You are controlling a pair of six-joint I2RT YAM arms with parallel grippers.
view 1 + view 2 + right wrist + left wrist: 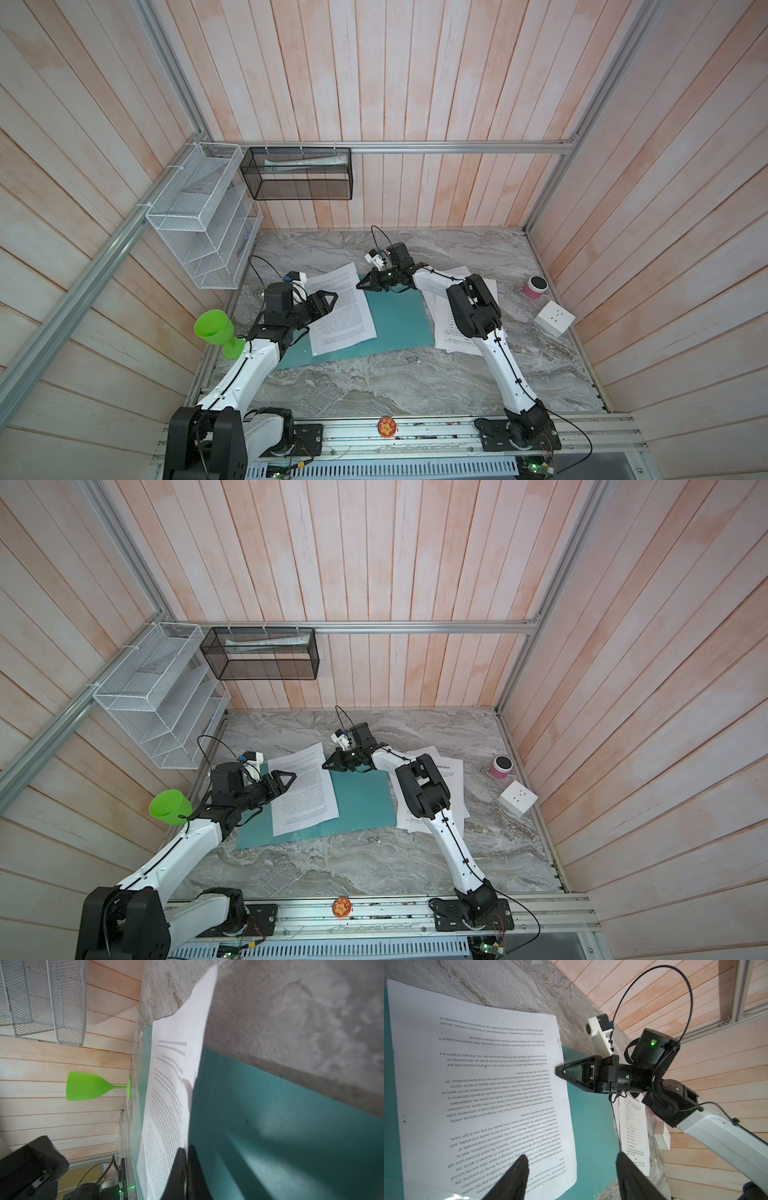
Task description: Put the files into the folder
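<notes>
Green goblet (pixel 212 330), pink cup (pixel 535 287), white socket (pixel 554 318) clear of folder (pixel 399 324) | left end effector (pixel 330 300) released over sheet (pixel 345 311) | right end effector (pixel 359 286) clenched

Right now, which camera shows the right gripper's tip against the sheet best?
Left wrist: the right gripper shows side-on, its tip at the sheet. Right wrist shows only its shut fingertips; both top views show it small.

Just past my right claw (pixel 186 1150), the thin teal-green plastic folder (pixel 270 1115) looks smooth with a faint sheen. The white printed paper sheet (pixel 172 1084) beside my claw is matt. The grey marbled bench (pixel 291 1012) beyond looks rough; the pale planked wall (pixel 62 1115), matt wood.
</notes>
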